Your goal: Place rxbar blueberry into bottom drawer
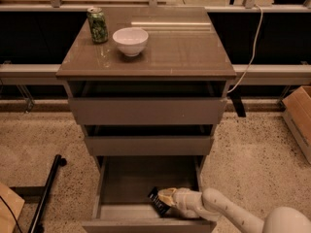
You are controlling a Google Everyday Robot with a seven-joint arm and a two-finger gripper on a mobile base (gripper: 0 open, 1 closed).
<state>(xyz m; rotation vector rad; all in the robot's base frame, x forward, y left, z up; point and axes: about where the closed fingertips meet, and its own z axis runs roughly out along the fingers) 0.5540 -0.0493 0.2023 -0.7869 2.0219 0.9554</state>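
Observation:
The bottom drawer (pixel 121 178) is pulled open, and its bare grey inside shows. My gripper (pixel 164 199) reaches in from the lower right and sits low inside the drawer, near its front right. It is shut on the rxbar blueberry (pixel 157 202), a small dark wrapper that sticks out to the left of the fingers, tilted, close to the drawer floor. I cannot tell whether the bar touches the floor.
On the cabinet top (pixel 184 52) stand a green can (pixel 97 25) and a white bowl (pixel 130 41). The two upper drawers (pixel 146 111) are slightly open. A cardboard box (pixel 299 115) is at the right. A black bar (pixel 46 193) lies on the floor at the left.

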